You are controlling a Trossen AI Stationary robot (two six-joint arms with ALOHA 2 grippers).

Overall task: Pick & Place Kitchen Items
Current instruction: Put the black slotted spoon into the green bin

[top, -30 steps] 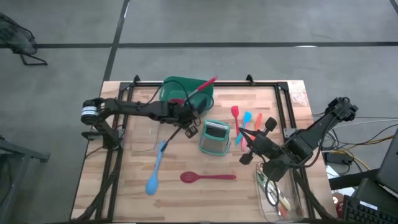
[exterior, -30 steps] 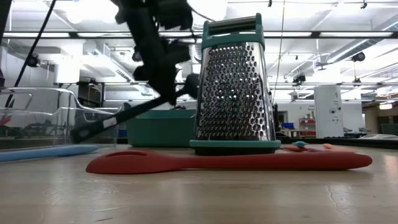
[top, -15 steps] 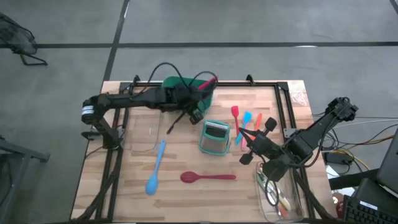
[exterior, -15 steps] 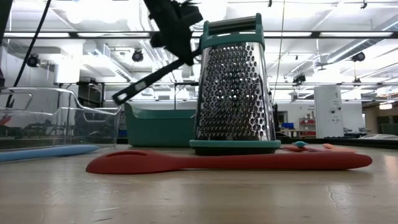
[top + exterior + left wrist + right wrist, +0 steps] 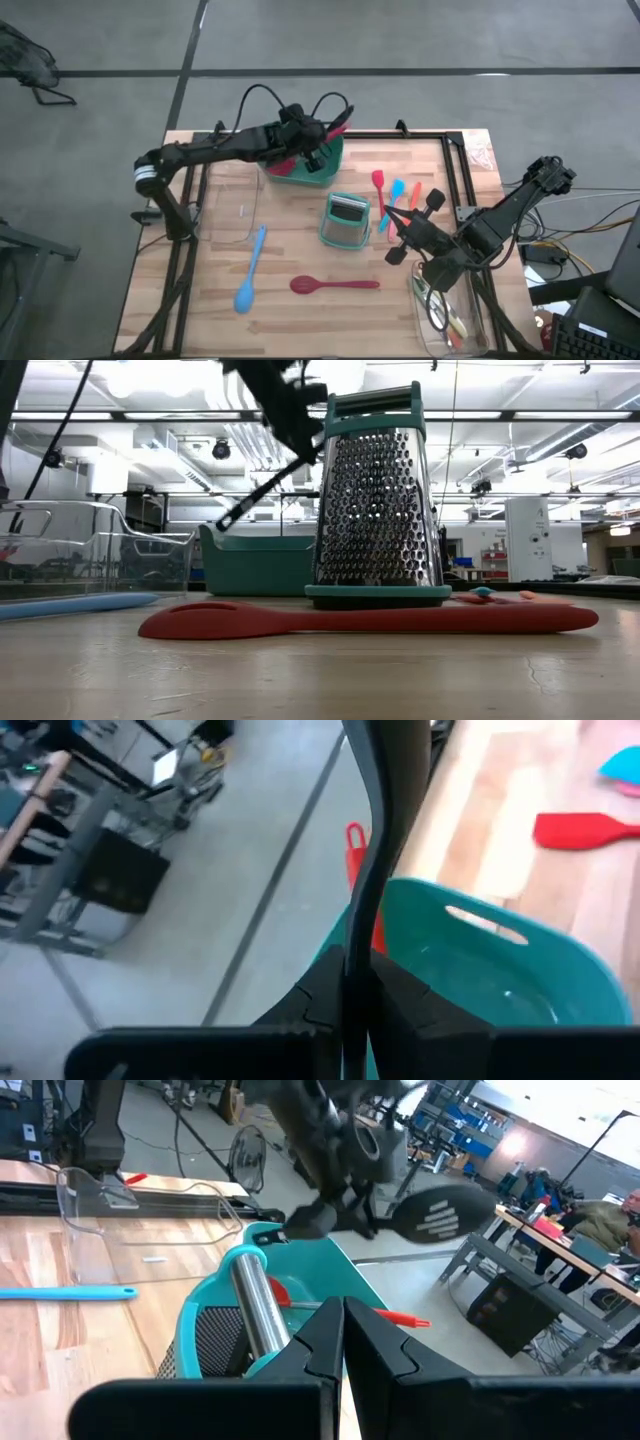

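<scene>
My left gripper (image 5: 312,146) is shut on the black slotted spoon (image 5: 437,1215) above the green tub (image 5: 298,160) at the table's far side. A red spoon (image 5: 336,131) leans inside the tub, its handle over the rim. My right gripper (image 5: 398,238) is shut and empty, hanging just right of the grater (image 5: 347,220), near the small red (image 5: 378,184), blue (image 5: 397,192) and orange (image 5: 413,196) spatulas lying flat. A blue spoon (image 5: 250,268) and another red spoon (image 5: 335,285) lie flat on the near half of the table. My left gripper pinches the black spoon's handle (image 5: 354,952) between its two fingers, partway along it. The fingers come from above, slanting down. The spoon is lifted clear over the tub and slanted, its handle's free end (image 5: 228,522) lower and its slotted head (image 5: 440,1213) toward the far side.
A clear tray (image 5: 236,205) stands left of the grater. Another clear tray (image 5: 450,318) with utensils sits at the near right corner. Black rails (image 5: 465,175) run along the table's edges. A white cord (image 5: 482,152) lies at the far right.
My left gripper has gone up and toward the table's far edge, from left of the grater to above the green tub, turning as it went. The black slotted spoon has gone with it, lifted higher, still slanted with its handle end down.
</scene>
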